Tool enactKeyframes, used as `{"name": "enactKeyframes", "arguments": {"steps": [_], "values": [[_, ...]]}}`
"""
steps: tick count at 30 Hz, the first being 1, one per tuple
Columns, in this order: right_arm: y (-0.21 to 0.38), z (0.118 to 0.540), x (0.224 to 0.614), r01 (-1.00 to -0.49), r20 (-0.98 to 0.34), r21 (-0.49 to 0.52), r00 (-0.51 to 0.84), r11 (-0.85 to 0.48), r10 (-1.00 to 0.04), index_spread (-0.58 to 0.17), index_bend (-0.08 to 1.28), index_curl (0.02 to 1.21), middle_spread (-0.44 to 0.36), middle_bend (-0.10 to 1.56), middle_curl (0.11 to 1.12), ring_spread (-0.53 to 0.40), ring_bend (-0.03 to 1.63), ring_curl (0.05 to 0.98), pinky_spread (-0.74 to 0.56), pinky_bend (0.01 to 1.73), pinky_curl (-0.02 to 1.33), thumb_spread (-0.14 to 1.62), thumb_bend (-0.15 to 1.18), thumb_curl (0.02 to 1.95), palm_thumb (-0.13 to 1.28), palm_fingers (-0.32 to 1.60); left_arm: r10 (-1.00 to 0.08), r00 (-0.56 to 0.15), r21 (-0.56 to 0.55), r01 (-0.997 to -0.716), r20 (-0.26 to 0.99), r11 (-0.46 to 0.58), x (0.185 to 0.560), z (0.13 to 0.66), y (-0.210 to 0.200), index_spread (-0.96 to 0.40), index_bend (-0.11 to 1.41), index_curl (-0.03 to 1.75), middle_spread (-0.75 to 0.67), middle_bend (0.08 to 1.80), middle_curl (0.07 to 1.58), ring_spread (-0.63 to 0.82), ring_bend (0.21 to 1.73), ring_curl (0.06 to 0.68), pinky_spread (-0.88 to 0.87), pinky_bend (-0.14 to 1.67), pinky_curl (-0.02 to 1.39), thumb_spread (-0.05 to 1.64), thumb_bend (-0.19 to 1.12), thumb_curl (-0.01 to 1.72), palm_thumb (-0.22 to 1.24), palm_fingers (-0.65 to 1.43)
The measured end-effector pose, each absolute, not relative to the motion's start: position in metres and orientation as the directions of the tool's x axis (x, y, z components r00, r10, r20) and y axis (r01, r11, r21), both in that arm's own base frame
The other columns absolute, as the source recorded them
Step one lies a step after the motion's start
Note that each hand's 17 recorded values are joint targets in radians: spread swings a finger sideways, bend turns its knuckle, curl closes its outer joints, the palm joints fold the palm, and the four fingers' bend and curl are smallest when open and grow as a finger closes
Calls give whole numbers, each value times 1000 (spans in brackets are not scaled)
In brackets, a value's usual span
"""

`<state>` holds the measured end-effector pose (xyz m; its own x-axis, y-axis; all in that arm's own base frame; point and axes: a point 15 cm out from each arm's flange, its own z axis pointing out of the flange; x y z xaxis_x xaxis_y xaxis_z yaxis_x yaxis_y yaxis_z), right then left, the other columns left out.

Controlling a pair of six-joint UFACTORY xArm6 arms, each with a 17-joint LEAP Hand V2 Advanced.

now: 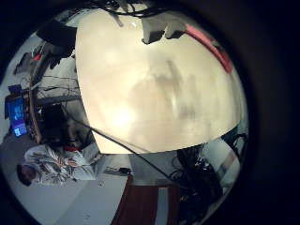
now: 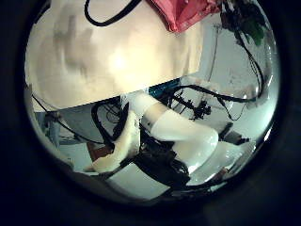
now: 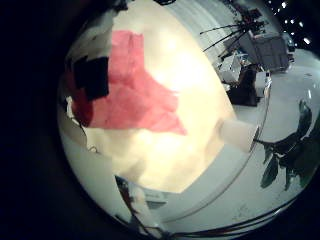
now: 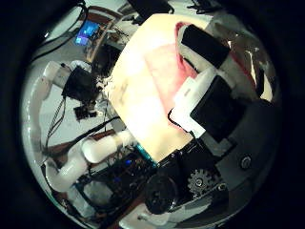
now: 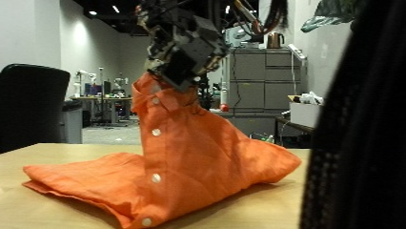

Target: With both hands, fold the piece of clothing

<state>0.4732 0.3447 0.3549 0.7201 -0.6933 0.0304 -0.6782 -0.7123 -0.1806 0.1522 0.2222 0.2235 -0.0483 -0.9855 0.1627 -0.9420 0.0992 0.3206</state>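
An orange button-up garment [image 5: 191, 153] lies on the wooden table [image 5: 330, 205], with one part pulled up into a peak. A hand [image 5: 178, 48] grips the top of that peak, well above the table. In the right thumb side palm view my right hand's fingers [image 4: 214, 95] are curled over the cloth [image 4: 176, 62]. The right little finger side palm view shows the cloth [image 3: 130, 95] rising from the table to that hand [image 3: 90, 75]. The cloth also shows in the left thumb side palm view [image 2: 183, 11].
A black office chair [image 5: 31, 100] stands behind the table. Grey cabinets [image 5: 253, 81] stand at the back of the room. A dark upright shape [image 5: 362, 114] fills one side of the outside view. A white arm [image 2: 179, 132] shows beside the table edge.
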Motion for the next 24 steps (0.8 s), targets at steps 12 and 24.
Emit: {"name": "enactKeyframes", "arguments": {"steps": [12,24], "values": [[444,315,478,-428,108,-300,872,-852,-477,-306,906,956,-158,1196,825,-237,1264,719,-338,1091,868,1318,-15,627,895,1092,-981,-51,304,-947,189,107,167,213,196,59,174,329,333,181,262,581,330,235,545,220,323,1175,-17,297,429,-8],[461,321,479,-193,197,-314,944,-929,-263,-388,252,719,-153,707,673,-277,1255,660,-503,1020,769,1353,-18,536,892,234,-982,-38,316,-944,184,96,165,208,189,59,176,329,325,178,264,580,336,236,544,228,324,1169,-18,303,432,-7]]}}
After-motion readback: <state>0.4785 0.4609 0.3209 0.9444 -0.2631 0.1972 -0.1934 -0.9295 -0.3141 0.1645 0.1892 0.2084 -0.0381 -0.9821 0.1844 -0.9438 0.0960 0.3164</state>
